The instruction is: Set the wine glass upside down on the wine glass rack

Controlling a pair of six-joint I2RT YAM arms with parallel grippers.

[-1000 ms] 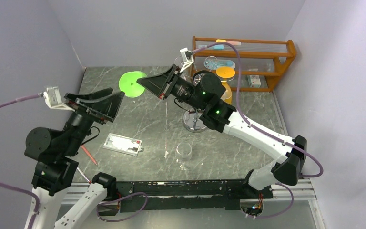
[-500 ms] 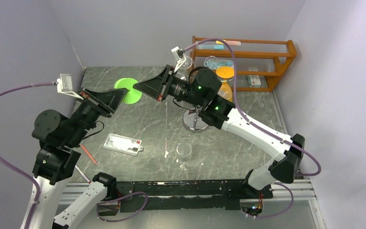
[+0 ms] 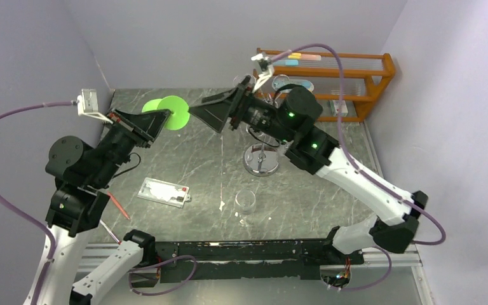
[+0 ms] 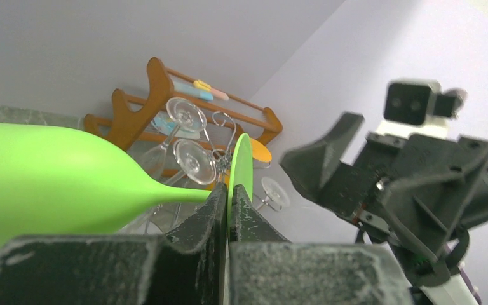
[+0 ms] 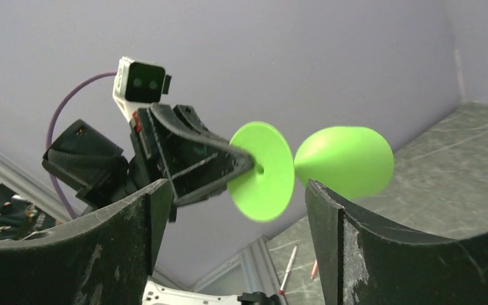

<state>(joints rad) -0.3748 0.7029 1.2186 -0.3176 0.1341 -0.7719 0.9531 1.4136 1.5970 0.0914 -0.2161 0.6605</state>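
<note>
The left gripper (image 3: 160, 119) is clamped on the thin stem of the green wine glass (image 3: 175, 112), right behind its round foot. It holds the glass on its side in the air over the far left part of the table (image 3: 197, 171). The foot is turned toward the right arm and the bowl away from it. The right gripper (image 3: 208, 114) faces that foot with its jaws spread wide, just beside it but apart from it. The wine glass rack (image 3: 260, 166) stands on the table under the right arm, apart from the green glass, with clear glasses (image 4: 194, 162) on its arms.
</note>
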